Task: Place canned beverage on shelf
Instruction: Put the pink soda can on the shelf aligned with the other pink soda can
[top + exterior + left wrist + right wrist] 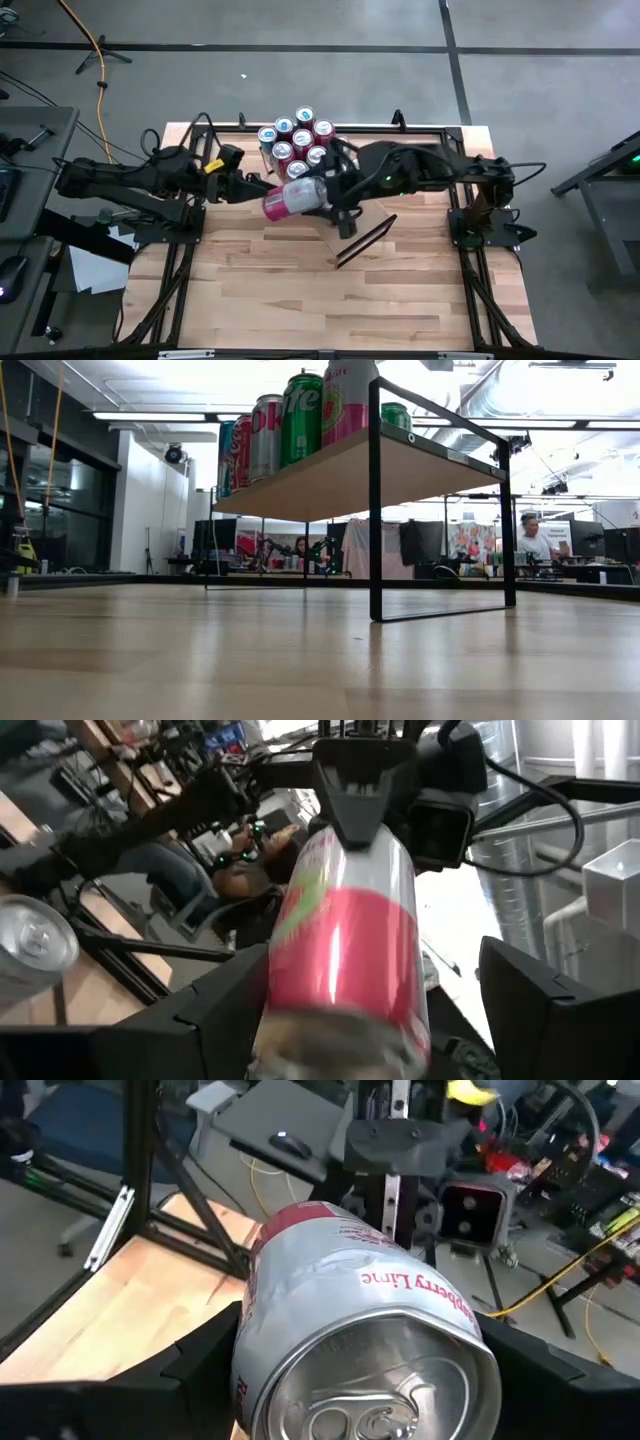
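A pink and silver can (291, 198) lies on its side in the air between my two grippers, over the pale-wood shelf (345, 228). My right gripper (332, 196) is shut on its tab end. My left gripper (258, 192) is open, with its fingers on either side of the can's base end (340, 1020). Several cans (298, 140) stand upright on the shelf's far part. In the low view they show on the plank (330, 475), which rests on its black frame (375, 510). My right gripper pinches the can's silver tab end (300, 1370) between its two fingers (200, 1365). The fingers come level from the table's right side and lie along the can. The can lies on its side, lifted clear of the table. My left gripper has one finger (215, 1010) close against the can's side and a gap at the other; I cannot tell whether it touches.
The butcher-block tabletop (300, 300) lies open toward its near edge. The shelf's black end frame (365, 240) stands near the table's middle. Beyond the table, a person (530, 538) sits at a desk.
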